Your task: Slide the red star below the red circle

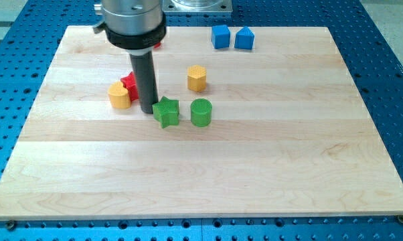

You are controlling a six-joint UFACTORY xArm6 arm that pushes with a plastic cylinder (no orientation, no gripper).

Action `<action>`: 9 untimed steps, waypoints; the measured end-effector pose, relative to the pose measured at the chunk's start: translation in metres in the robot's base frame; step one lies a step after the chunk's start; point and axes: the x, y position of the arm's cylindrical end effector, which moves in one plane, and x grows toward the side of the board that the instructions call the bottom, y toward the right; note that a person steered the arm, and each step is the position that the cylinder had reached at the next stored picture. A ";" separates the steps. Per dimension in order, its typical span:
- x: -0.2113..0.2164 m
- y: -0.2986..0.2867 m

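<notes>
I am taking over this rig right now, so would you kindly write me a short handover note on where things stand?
My tip: down on the board, just left of the green star, right of the red star.
Red star: mostly hidden behind the rod, touching the orange block on its left.
Red circle: only a red sliver shows under the arm's housing at the view's top; shape not confirmable.
Done: cannot tell from this view; the star already lies lower in the view than that sliver, somewhat to the left.
Left: check alignment once the arm clears, then nudge the star if needed.
</notes>
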 end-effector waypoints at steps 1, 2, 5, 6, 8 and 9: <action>-0.042 -0.025; -0.072 -0.047; -0.100 -0.075; -0.096 -0.066; -0.111 -0.005; -0.132 0.012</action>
